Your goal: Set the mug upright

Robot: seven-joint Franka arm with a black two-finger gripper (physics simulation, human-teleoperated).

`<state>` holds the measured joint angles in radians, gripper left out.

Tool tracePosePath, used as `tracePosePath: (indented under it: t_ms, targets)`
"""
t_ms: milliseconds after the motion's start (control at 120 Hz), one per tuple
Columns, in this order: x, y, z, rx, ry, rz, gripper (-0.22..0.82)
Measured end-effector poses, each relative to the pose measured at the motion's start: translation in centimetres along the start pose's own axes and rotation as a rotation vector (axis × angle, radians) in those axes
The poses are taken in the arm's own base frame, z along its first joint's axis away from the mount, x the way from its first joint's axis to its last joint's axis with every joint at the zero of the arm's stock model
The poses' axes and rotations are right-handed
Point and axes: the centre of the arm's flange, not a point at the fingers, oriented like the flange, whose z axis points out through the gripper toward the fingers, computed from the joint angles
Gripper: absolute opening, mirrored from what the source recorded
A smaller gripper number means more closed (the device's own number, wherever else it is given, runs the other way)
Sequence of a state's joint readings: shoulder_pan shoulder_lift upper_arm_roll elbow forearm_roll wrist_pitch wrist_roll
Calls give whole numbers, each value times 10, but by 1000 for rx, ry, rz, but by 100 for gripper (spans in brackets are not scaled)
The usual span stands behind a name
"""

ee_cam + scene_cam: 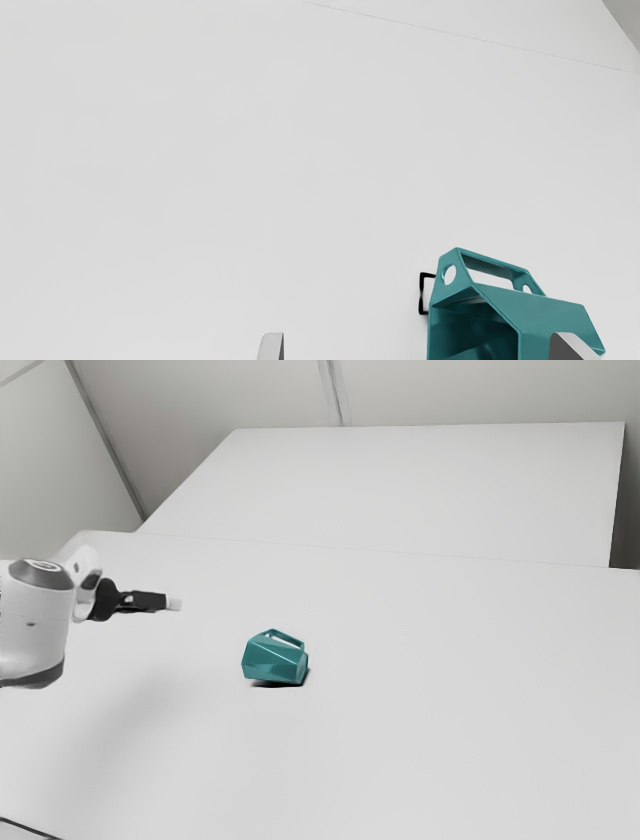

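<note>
The teal faceted mug (275, 661) lies sideways on the white tabletop (420, 760), handle (492, 264) up, mouth (475, 335) facing our black jaws, probably steadied by a flat facet. We hold them open, empty, likely leaving room for its body.

Both views are brightly and evenly lit, and the desk (450, 710) is washed to pale grey-white. A broad, faint shadow is spread below the arm (30, 630); a thin, dark one is tucked under the mug (275, 660). In the wrist view, its hollow is deeply shaded (a black-edged shadow is seen beside the handle (492, 263)).
</note>
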<state>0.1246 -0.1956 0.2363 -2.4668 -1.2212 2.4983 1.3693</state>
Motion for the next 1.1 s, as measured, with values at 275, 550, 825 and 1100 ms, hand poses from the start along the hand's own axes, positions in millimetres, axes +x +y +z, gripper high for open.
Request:
tracePosePath:
  t_ms: [275, 550, 825, 1100]
  targets:
    - [-35, 33, 59, -156, 96, 183, 58]
    - [-64, 46, 89, -197, 148, 321, 58]
    - [-97, 58, 107, -222, 139, 433, 58]
    - [-110, 60, 122, -236, 132, 524, 58]
